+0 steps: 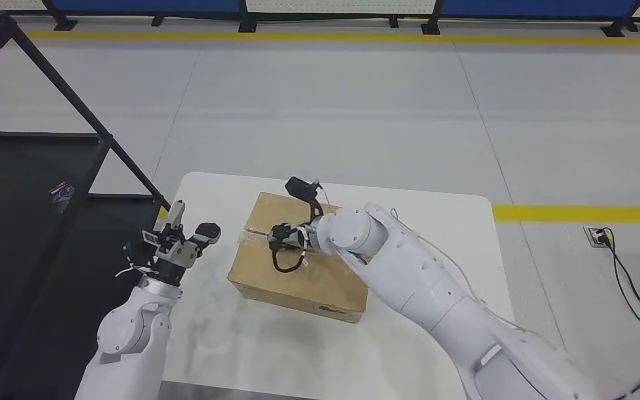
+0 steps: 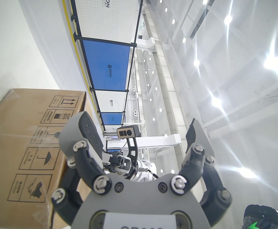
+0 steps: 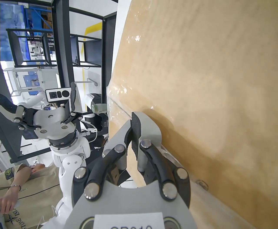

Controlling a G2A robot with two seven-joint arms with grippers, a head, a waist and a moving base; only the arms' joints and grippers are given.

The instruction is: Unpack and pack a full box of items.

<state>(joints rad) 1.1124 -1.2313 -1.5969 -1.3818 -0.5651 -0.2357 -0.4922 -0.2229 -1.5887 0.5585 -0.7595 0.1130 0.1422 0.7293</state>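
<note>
Cardboard box (image 1: 285,285), taped shut, contents hidden; right jaws pressed together atop it, left jaws spread.

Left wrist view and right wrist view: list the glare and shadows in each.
Left wrist view: ceiling lights flare into long streaks across the roof. Right wrist view: clear tape on the cardboard box glints in spots; a soft shadow lies on the cardboard beside the right gripper.

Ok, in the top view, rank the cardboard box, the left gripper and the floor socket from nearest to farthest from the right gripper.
1. cardboard box: directly under the right gripper.
2. left gripper: beside the box, at the left edge of the table.
3. floor socket: off the table, far right on the floor.
</note>
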